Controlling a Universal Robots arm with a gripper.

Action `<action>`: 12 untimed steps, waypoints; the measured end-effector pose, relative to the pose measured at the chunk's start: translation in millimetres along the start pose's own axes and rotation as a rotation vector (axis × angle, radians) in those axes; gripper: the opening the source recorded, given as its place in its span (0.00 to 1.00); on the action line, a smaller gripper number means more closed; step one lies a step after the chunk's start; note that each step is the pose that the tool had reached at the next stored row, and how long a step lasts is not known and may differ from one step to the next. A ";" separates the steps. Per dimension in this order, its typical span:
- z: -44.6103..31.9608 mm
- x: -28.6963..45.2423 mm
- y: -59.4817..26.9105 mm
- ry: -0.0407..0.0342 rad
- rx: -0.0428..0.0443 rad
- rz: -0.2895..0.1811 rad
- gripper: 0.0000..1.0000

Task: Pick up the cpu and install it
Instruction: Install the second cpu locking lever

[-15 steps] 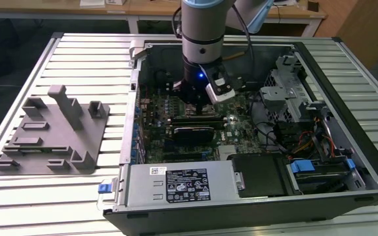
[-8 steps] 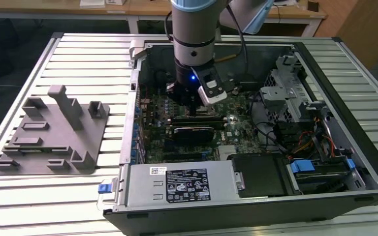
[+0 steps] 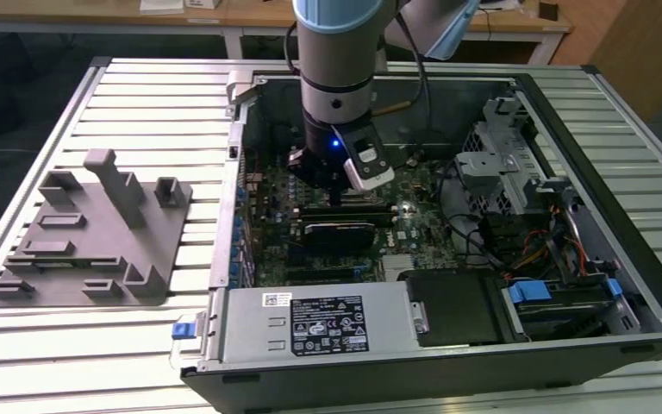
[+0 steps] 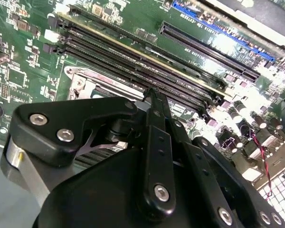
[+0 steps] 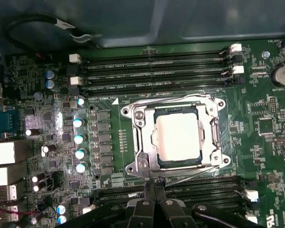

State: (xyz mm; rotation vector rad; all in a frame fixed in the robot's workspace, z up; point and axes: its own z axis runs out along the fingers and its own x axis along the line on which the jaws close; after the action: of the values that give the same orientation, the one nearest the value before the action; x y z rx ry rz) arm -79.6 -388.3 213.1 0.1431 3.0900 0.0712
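Note:
The cpu (image 5: 178, 137), a pale silver square chip, lies flat inside the metal socket frame (image 5: 138, 124) on the green motherboard (image 5: 266, 142) in the first wrist view. My gripper (image 5: 154, 185) hangs just off the edge of the socket frame, over the memory slots (image 5: 199, 190), fingertips pressed together with nothing between them. The second wrist view shows the shut gripper (image 4: 152, 94) tapering to a thin point above long black slots (image 4: 133, 61). In the exterior view the gripper (image 3: 337, 200) reaches down into the open computer case (image 3: 561, 112), over the board's middle.
A grey plastic fixture (image 3: 90, 233) with upright posts stands on the slatted table at the exterior view's left. Inside the case, a power supply (image 3: 314, 323) fills the near side, and a drive cage (image 3: 503, 164) and cables (image 3: 538, 250) crowd the exterior view's right.

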 end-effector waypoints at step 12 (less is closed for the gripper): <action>4.3 1.0 -7.7 0.0035 -0.0321 -0.012 0.11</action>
State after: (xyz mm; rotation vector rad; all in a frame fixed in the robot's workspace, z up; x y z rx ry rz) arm -81.0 -395.6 208.5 0.1235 3.0910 0.1208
